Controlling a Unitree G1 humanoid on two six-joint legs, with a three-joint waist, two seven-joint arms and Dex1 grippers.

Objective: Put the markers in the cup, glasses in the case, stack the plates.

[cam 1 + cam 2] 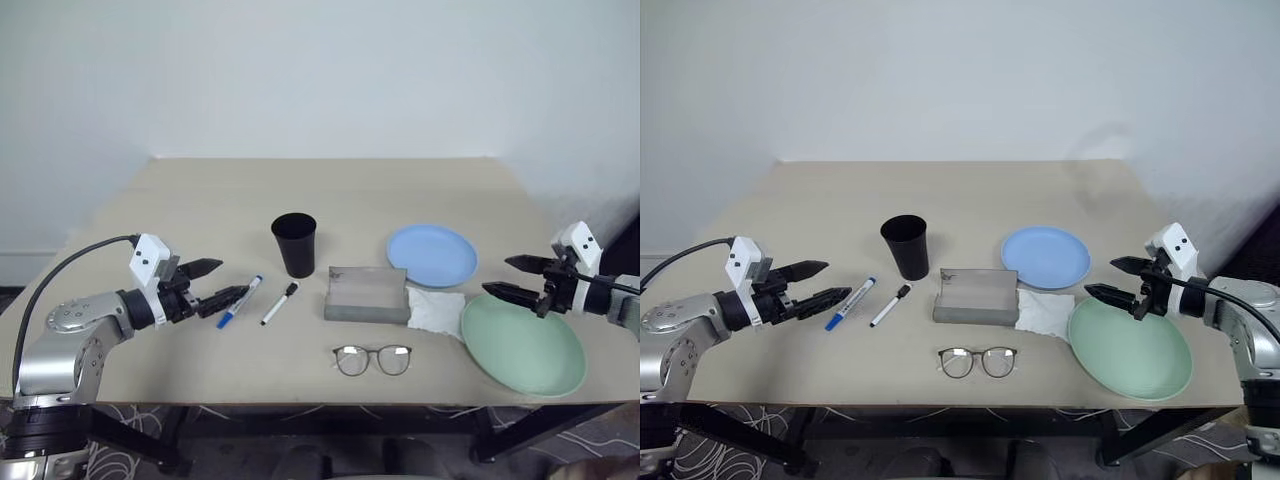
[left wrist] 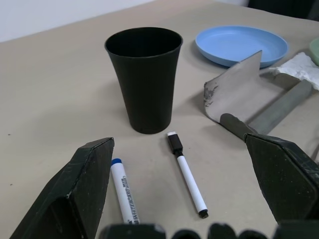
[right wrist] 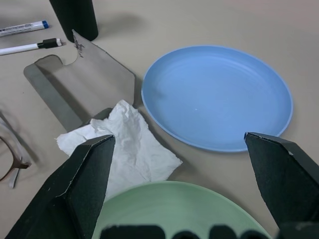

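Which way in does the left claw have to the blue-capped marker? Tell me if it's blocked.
Probably not blocked. The left claw is open and hangs just left of the blue-capped marker, which lies flat on bare table. The black-capped marker and cup sit beyond it, not between.

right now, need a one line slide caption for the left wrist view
Open left gripper facing the black cup, with the blue-capped marker and black-capped marker lying on the table before it.
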